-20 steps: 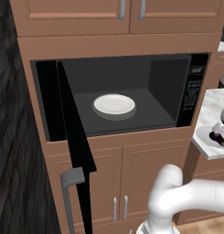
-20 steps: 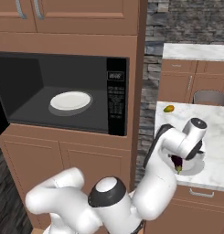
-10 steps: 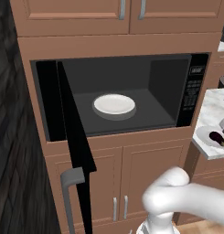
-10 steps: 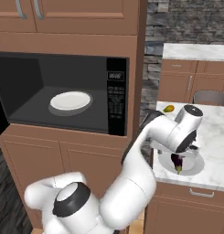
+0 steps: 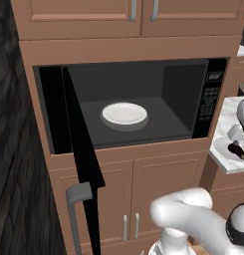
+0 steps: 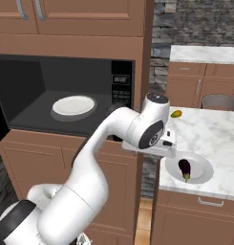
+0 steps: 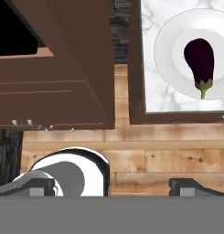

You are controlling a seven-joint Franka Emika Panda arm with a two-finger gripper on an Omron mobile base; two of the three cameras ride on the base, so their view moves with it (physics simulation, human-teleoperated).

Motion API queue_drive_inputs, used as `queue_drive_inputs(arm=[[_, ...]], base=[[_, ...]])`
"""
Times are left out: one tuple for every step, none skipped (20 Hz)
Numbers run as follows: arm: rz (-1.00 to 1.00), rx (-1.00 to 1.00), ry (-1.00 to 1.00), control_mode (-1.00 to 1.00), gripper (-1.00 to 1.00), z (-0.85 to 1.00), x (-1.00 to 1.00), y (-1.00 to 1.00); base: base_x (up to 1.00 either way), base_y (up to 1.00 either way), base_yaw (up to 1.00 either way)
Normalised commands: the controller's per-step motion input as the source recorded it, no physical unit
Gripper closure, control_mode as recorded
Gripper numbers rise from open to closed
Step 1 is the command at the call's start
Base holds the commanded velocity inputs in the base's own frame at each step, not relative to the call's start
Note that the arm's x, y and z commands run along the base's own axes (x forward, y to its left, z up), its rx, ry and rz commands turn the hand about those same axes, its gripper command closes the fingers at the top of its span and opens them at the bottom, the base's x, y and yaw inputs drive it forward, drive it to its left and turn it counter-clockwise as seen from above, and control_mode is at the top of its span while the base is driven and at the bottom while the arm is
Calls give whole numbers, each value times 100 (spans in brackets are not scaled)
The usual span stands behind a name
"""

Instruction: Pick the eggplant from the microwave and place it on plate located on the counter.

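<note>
Eggplant (image 7: 199, 59) is lying on your plate (image 7: 167, 51) beside the microwave (image 6: 90, 86); gripper (image 7: 111, 185) is hovering nearby, jaws spread, holding nothing.

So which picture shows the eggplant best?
The hand view: the eggplant is big and clear from above, lying on the plate, green stem showing. The right base view shows it smaller on the plate. The left base view shows just a tiny dark bit at the right edge.
</note>
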Motion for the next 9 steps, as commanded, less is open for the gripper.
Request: queue_drive_inputs(arm=[[6, -6, 0, -100, -100, 71, -57, 100], [7, -4, 0, -100, -100, 76, -55, 100], [4, -1, 0, -100, -100, 84, -52, 100], [3, 0, 0, -100, -100, 84, -49, 100], [3, 0, 0, -100, -100, 86, -49, 100], [4, 0, 0, -100, -100, 87, -49, 100], [4, 0, 0, -100, -100, 89, -49, 100], [5, 0, 0, -100, -100, 88, -49, 100], [5, 0, 4, -100, -100, 89, -48, 100]], base=[[0, 0, 0], [0, 0, 0], [0, 0, 0], [0, 0, 0], [0, 0, 0], [0, 0, 0], [0, 0, 0], [0, 0, 0], [0, 0, 0]])
